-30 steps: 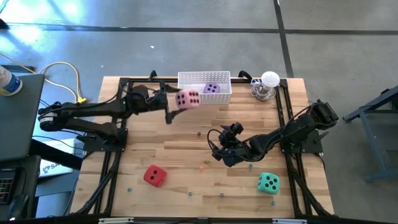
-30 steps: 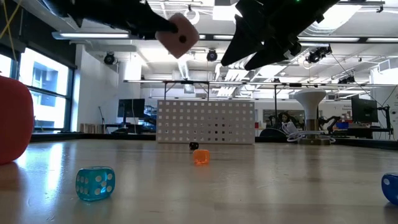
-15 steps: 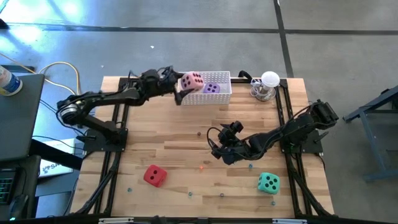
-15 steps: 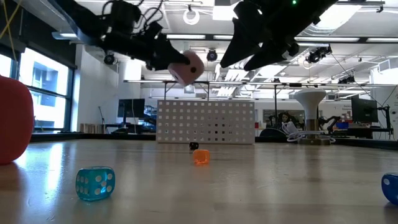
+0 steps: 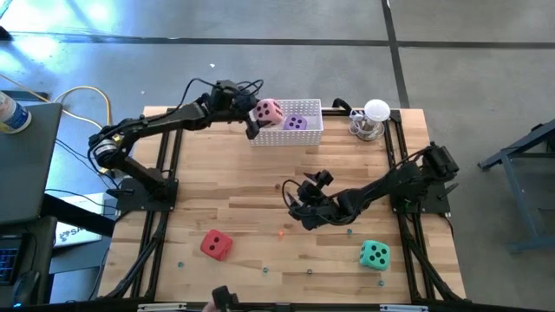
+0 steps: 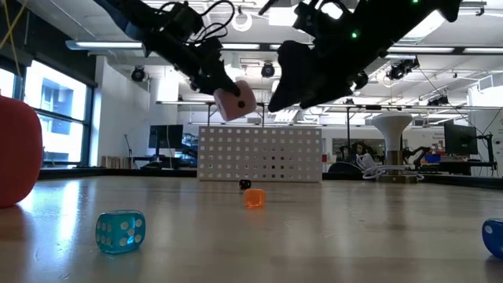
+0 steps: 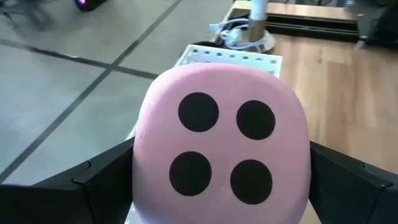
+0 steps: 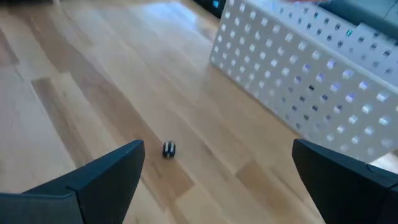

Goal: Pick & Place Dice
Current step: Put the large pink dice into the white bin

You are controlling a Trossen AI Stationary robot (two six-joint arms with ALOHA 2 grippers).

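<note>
Gripping the pink die (image 5: 268,111) above the white basket (image 5: 308,135) holding the purple die (image 5: 296,123), the left gripper (image 5: 254,117) hovers while the right gripper (image 5: 295,201) gapes empty mid-table.

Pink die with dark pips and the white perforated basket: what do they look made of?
Pink die with dark pips: likely soft foam, matte, with rounded corners, clamped in the left gripper. White perforated basket: thin sheet with evenly punched holes, metal or plastic; cannot tell.
</note>
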